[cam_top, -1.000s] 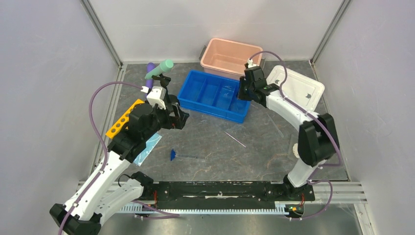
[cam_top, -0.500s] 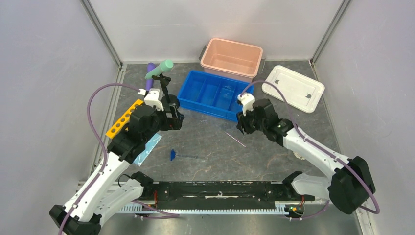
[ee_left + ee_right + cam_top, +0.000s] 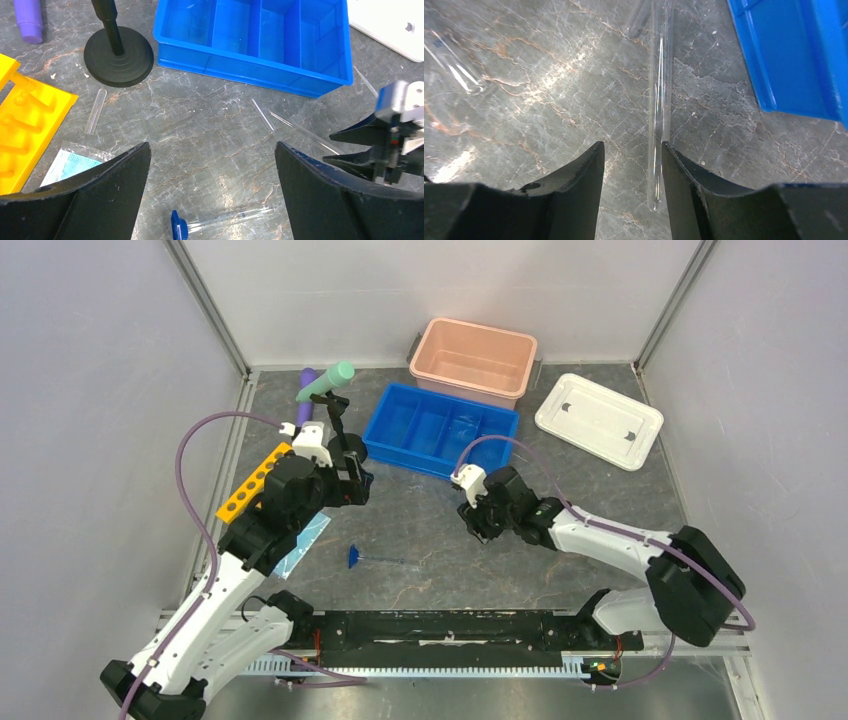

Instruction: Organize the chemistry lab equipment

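Note:
My left gripper (image 3: 357, 480) is open and empty, hovering beside the black clamp stand (image 3: 338, 430), which carries a mint-green tube (image 3: 327, 383). The purple tube (image 3: 305, 390), the yellow holed rack (image 3: 254, 481) and the light-blue mask (image 3: 305, 540) lie to its left. The small clear measuring cylinder with a blue foot lies below the left jaws (image 3: 178, 227). My right gripper (image 3: 472, 520) is open and low over the table. A thin clear glass rod (image 3: 658, 125) lies between its fingers, close to the right finger (image 3: 684, 175).
The blue divided tray (image 3: 440, 435) stands mid-table, and its corner shows in the right wrist view (image 3: 794, 50). The pink bin (image 3: 472, 358) is behind it and the white lid (image 3: 598, 420) is at the right. Loose clear tubes (image 3: 95, 110) lie on the table.
My right arm has swung from the tray's right end down and left to the table, so its fingers now straddle the thin rod. My left arm has barely moved.

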